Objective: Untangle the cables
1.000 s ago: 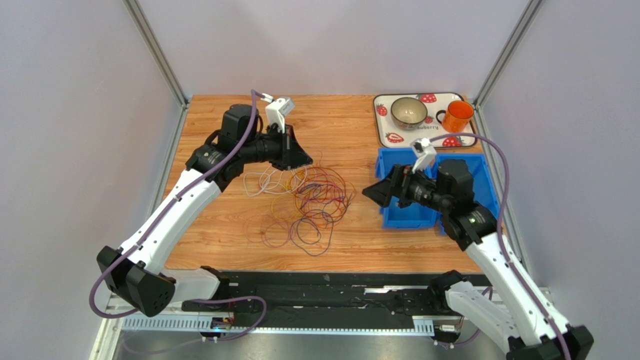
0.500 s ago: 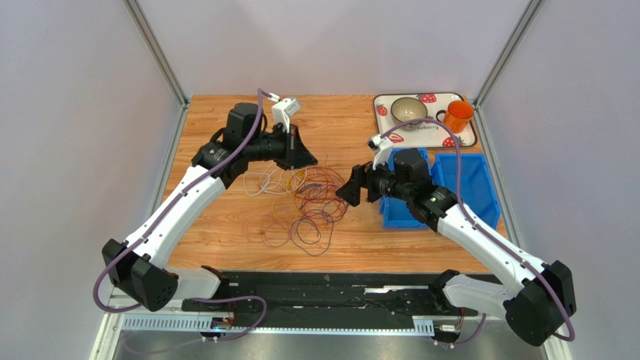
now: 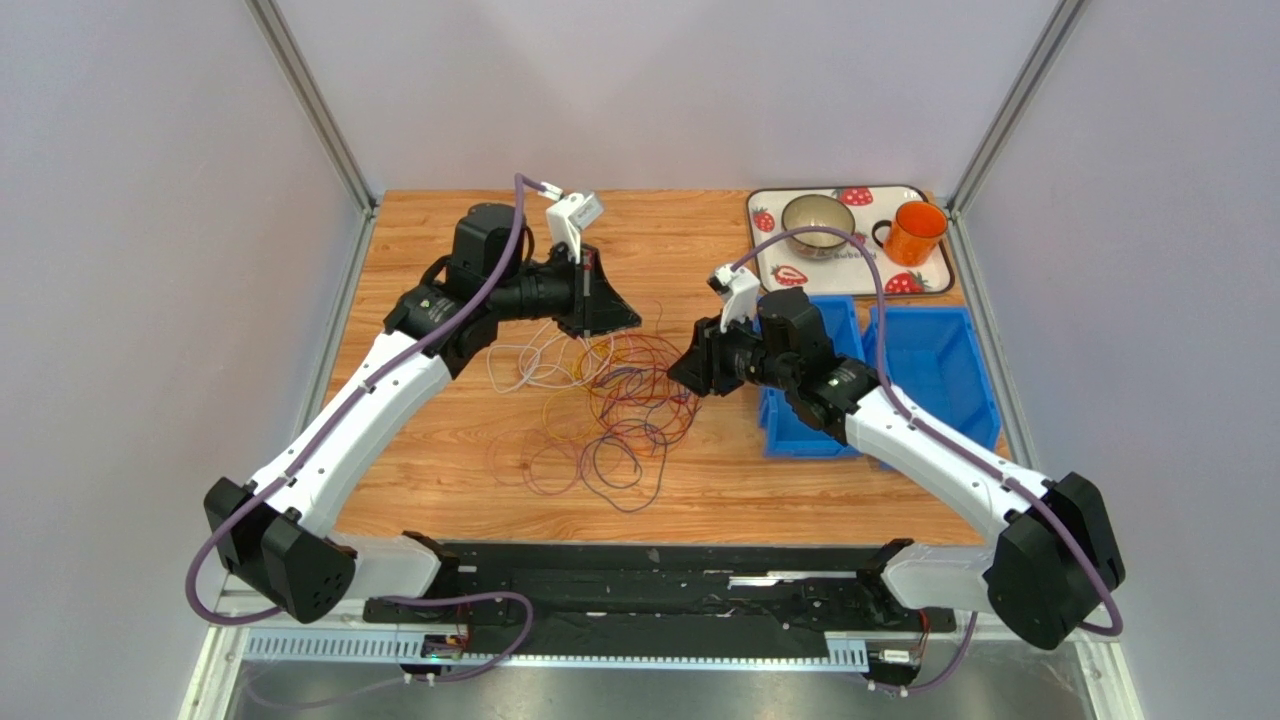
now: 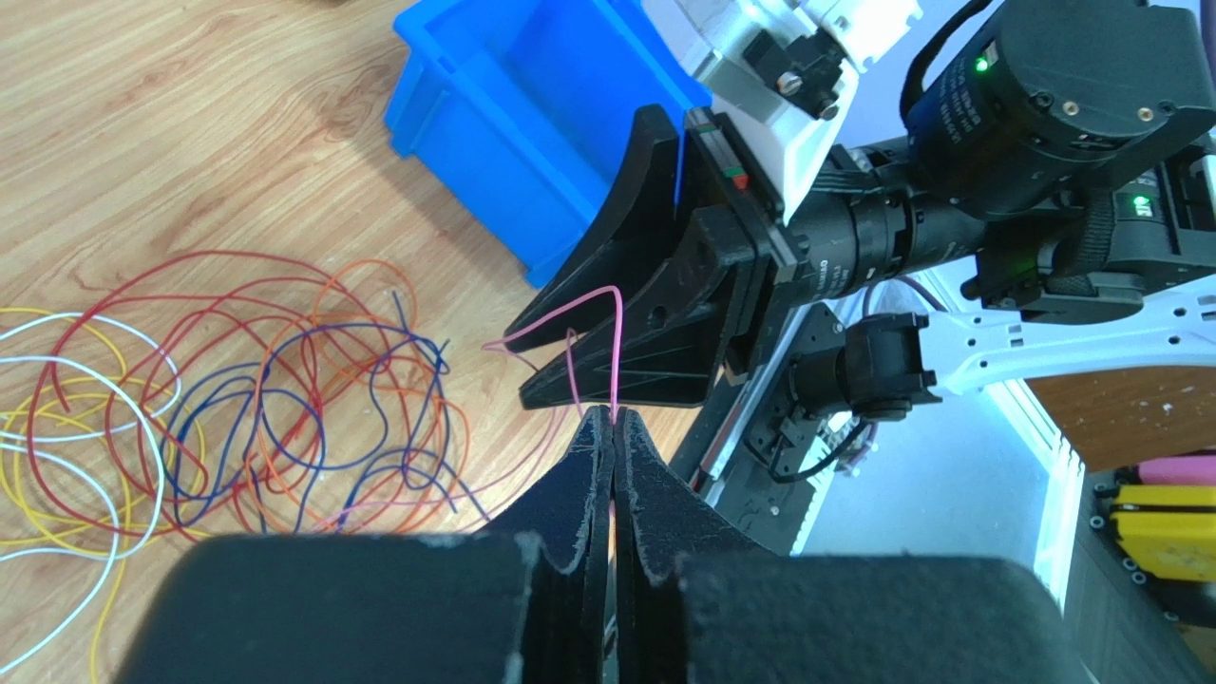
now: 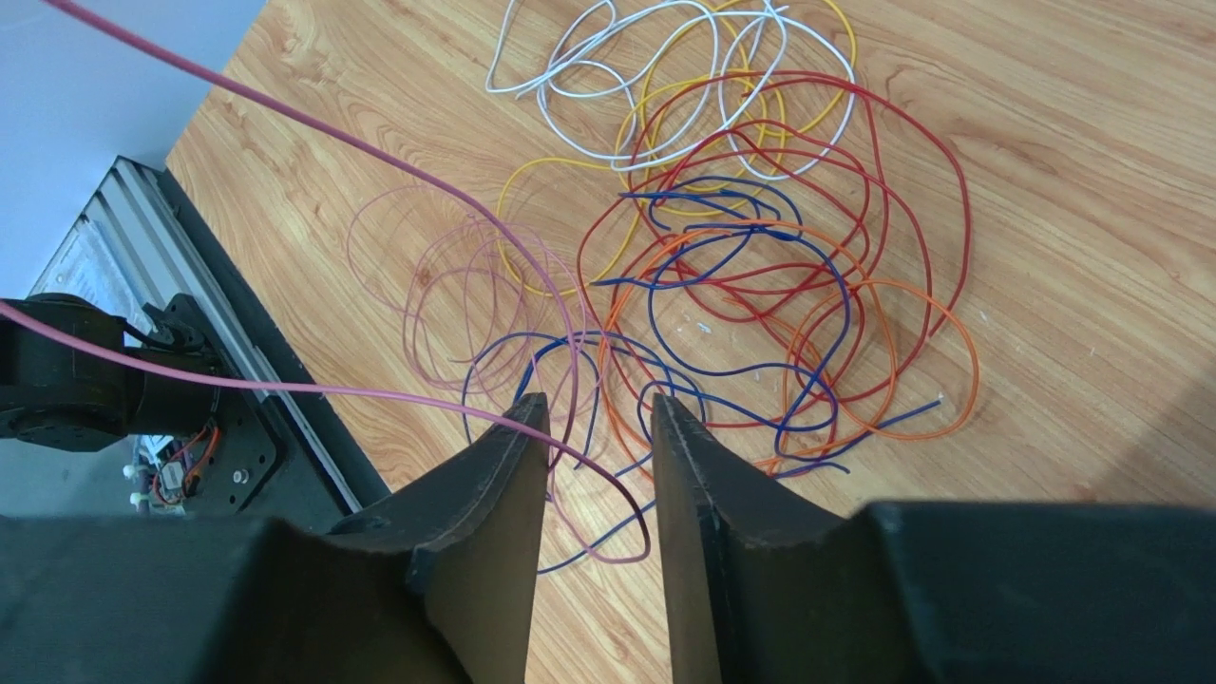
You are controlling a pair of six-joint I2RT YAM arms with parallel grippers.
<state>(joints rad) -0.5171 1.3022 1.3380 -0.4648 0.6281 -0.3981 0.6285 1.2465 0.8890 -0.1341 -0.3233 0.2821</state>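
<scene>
The cables (image 3: 624, 398) lie in a loose tangle of white, yellow, red, orange, blue and pink loops mid-table, also seen in the right wrist view (image 5: 742, 257). My left gripper (image 3: 631, 320) hovers over the tangle's far side. It is shut (image 4: 614, 416) on a pink cable (image 4: 593, 302) lifted off the pile. My right gripper (image 3: 688, 375) faces it from the right, seen close in the left wrist view (image 4: 517, 359). Its jaws (image 5: 600, 406) stand apart, with the pink cable (image 5: 357, 388) crossing the left finger and curving down between them.
Blue bins (image 3: 939, 360) sit right of the tangle, under the right arm. A strawberry-print tray (image 3: 781, 270) at the back right carries a bowl (image 3: 819, 222) and an orange mug (image 3: 914, 233). A black rail (image 3: 646, 578) runs along the near edge.
The right arm swung left from over the blue bin to the tangle's right side, and its jaws narrowed around the raised pink cable. The left gripper shifted slightly right, still shut.
</scene>
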